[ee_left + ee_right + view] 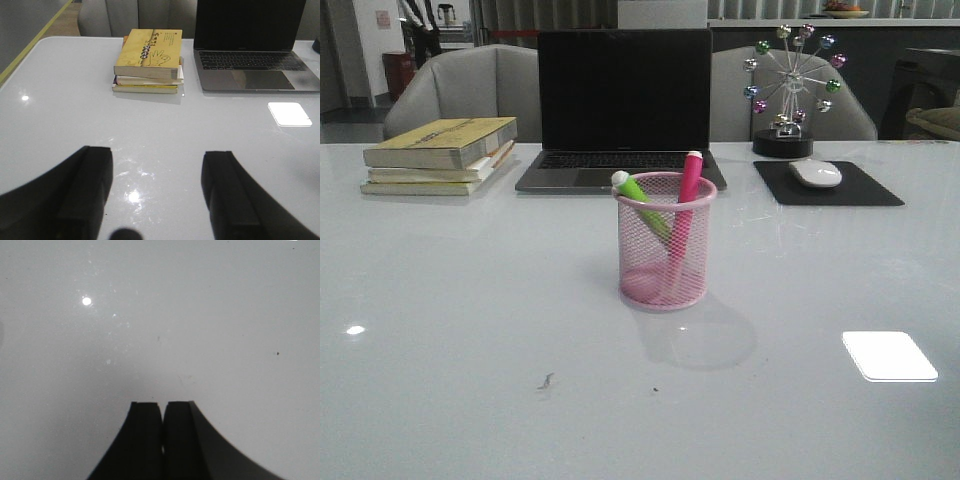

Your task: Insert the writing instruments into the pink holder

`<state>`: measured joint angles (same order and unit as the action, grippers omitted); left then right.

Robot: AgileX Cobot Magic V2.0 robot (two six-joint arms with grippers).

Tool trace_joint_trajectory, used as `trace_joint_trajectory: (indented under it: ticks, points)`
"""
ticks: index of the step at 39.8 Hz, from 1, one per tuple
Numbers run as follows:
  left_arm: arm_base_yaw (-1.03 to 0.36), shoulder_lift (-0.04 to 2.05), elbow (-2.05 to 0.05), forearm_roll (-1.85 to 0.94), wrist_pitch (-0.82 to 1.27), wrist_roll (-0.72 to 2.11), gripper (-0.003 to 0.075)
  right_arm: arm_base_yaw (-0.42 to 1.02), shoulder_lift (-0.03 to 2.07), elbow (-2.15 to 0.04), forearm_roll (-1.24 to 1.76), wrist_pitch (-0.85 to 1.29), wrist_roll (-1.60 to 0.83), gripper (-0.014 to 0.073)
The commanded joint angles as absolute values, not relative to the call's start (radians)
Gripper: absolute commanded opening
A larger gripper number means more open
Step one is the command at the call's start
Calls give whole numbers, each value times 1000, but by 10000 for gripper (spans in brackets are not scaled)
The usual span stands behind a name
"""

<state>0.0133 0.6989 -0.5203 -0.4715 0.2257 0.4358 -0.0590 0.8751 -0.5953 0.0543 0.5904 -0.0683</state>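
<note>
Currently we see the white table point(450, 330) filling most of the front view, with neither arm visible there. Laptop point(624, 105) at the back edge has a dark screen; we can't read anything on it. Left of it sits a stack of books point(442, 155); to the right, a mouse point(816, 173) on a black pad point(828, 184), with a small ferris-wheel ornament point(794, 85) behind.

Pink holder point(665, 242) stands upright mid-table, in front of the laptop. Both markers are inside it: pink marker point(684, 205) leaning right, green marker point(642, 205) leaning left, lower ends blurred behind the mesh.

Left gripper point(157, 192) hangs over bare table, fingers spread wide, nothing between them, bases cut off by the frame edge. Right gripper point(162, 427) has its fingers close together, holding nothing, over bare table.
</note>
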Motion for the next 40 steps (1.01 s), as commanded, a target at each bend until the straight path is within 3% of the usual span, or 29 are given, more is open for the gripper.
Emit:
trace_joint_trajectory:
  ticks: [1,28,40]
  points:
    - [6,691,-550,-489,145,435,456,-64,862,-621,65,528,-77,36]
    - [6,691,-550,-489,145,435,456,-60,860,-621,84,525,-76,29]
    - [6,695,-550,-489,145,435,456,26,722,-603,67,441,-76,29]
